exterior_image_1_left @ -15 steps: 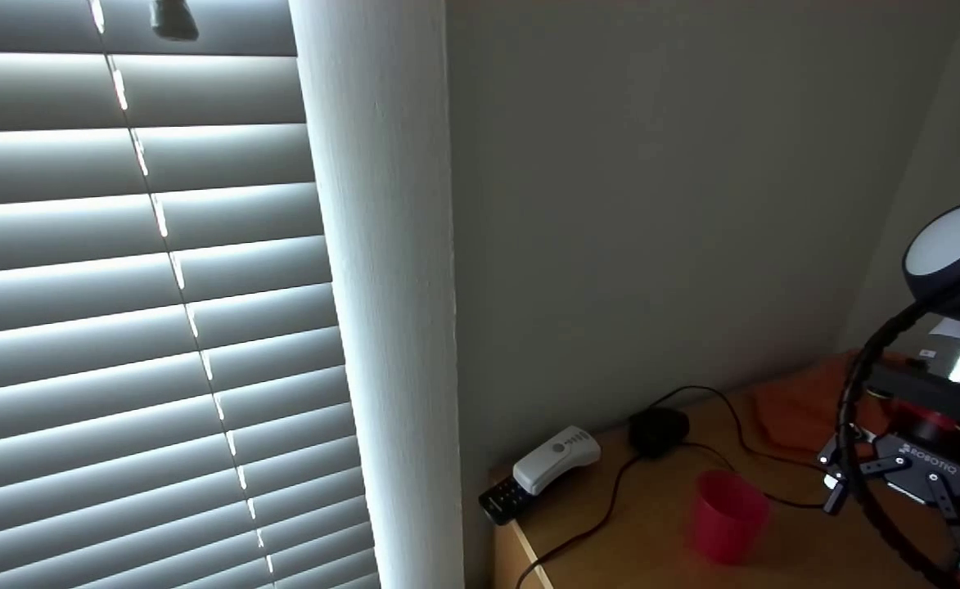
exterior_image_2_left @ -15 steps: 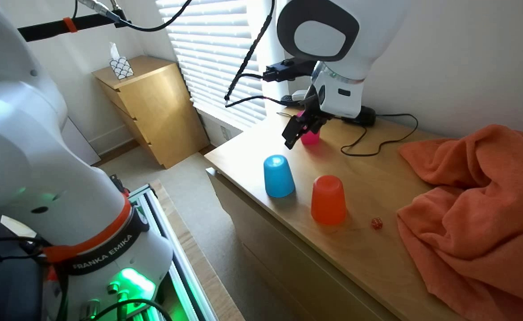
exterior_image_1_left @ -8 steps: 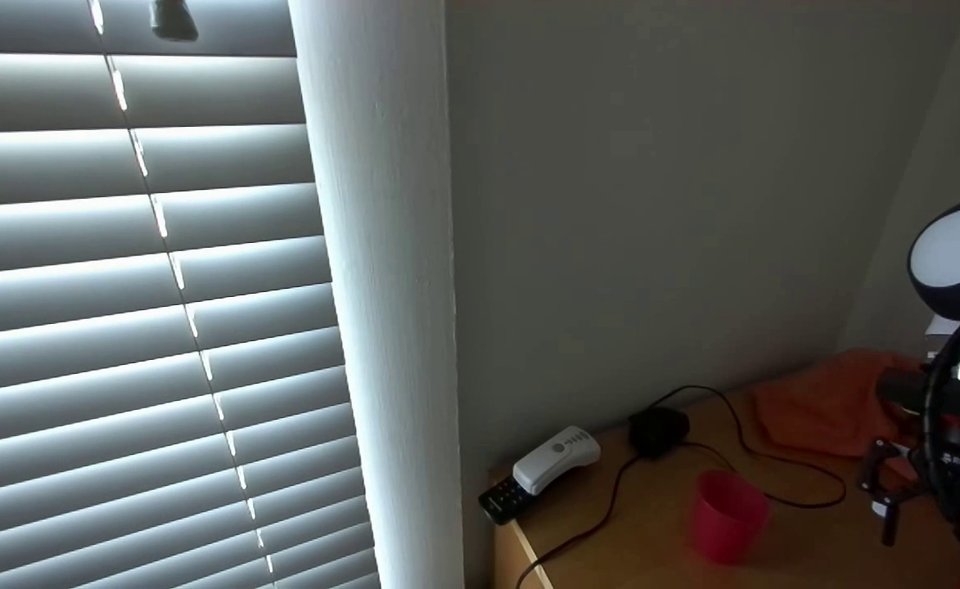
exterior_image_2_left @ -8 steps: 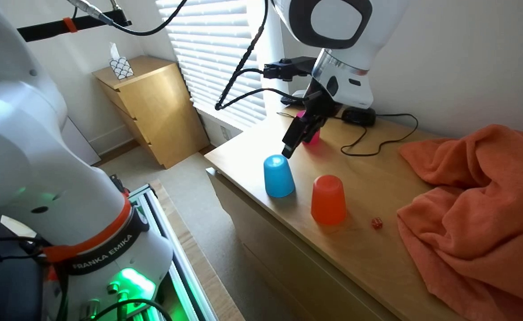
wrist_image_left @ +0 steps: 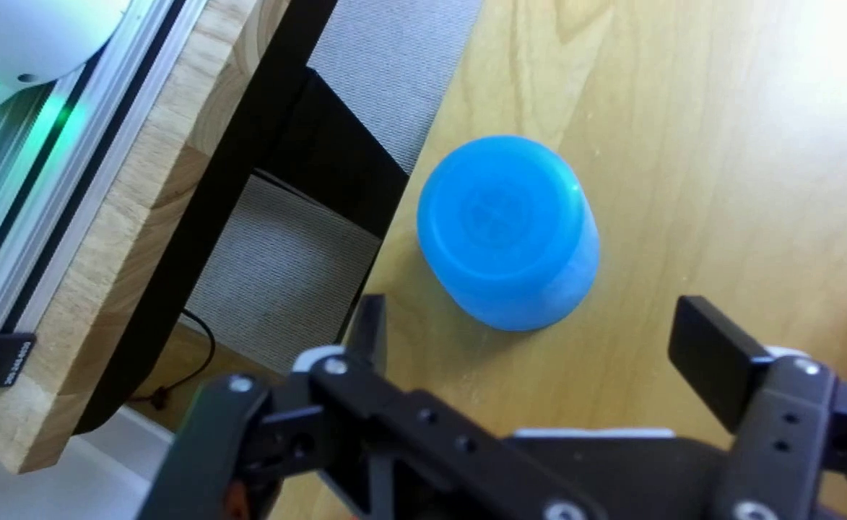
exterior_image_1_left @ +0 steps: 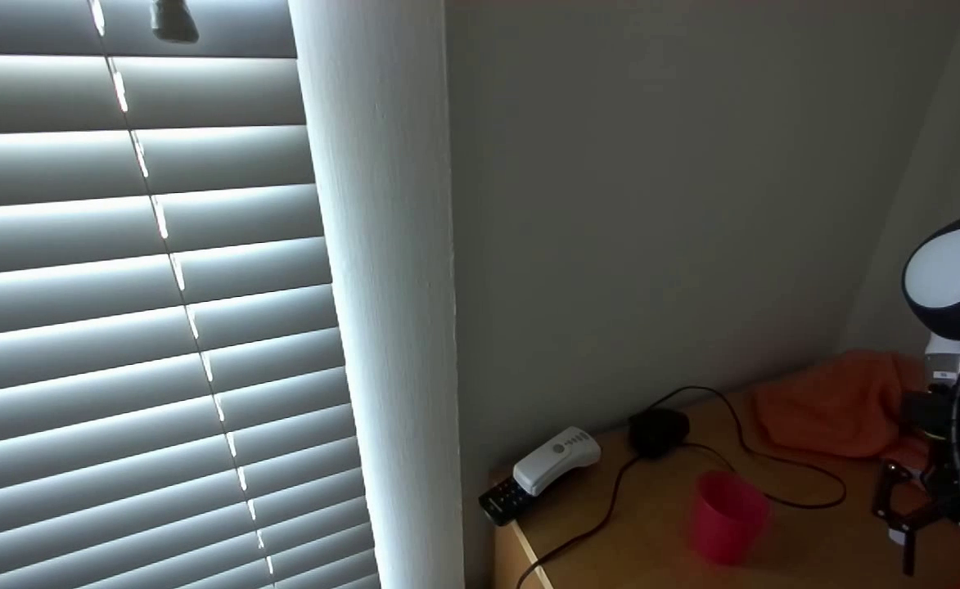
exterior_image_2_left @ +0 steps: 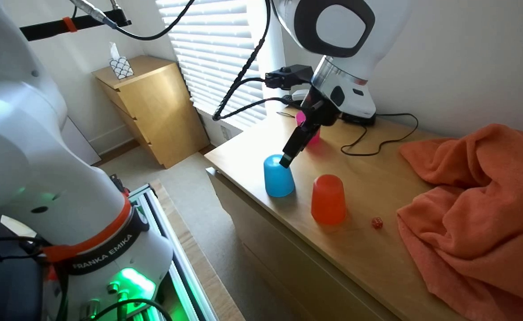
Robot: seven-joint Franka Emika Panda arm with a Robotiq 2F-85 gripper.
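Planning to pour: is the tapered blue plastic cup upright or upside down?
Upside down: the blue plastic cup shows its closed base on top, wider end down.

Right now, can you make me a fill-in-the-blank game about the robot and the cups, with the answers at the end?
1. The cup nearest the jaws stands upside ____.
2. In an exterior view, the orange cup stands between the small red die and the ____ cup.
3. In the wrist view, the jaws are not shut but ____.
4. The tissue poking out of the patterned box is coloured ____.

Missing words: down; blue; open; white.
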